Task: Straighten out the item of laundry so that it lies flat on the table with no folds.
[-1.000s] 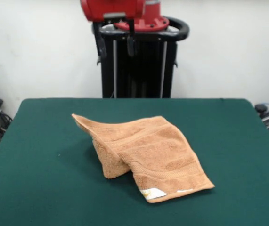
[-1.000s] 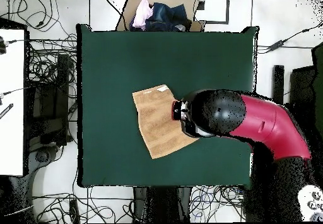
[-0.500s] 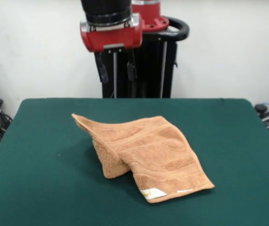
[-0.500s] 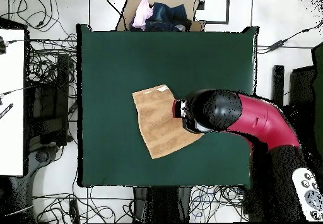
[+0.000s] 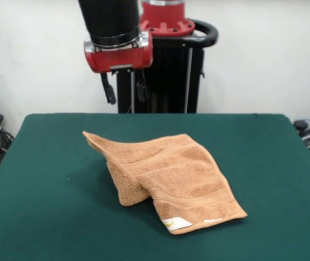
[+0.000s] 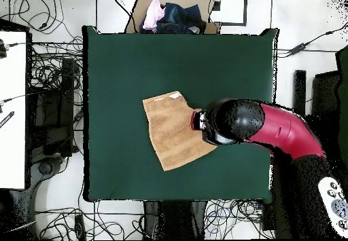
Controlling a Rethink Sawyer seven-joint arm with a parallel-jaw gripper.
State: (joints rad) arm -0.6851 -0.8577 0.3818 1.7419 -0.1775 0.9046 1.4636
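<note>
While jaws (image 5: 125, 88) hang parted, folded towel (image 5: 168, 176) lies below

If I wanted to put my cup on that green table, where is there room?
Bare felt borders the towel all round on the table: widest toward both side edges and along the near edge. Crowded only at the towel's far corner, under the open gripper.

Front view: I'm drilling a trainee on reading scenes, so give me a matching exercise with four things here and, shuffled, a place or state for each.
Things:
1. towel
2. label
3. hand
4. table

Places or states:
A. open, above the table, touching nothing
B. dark green, under the towel
C. rumpled, one part folded under
D. white, at the towel's near corner

Pairs: 1-C, 2-D, 3-A, 4-B
</note>
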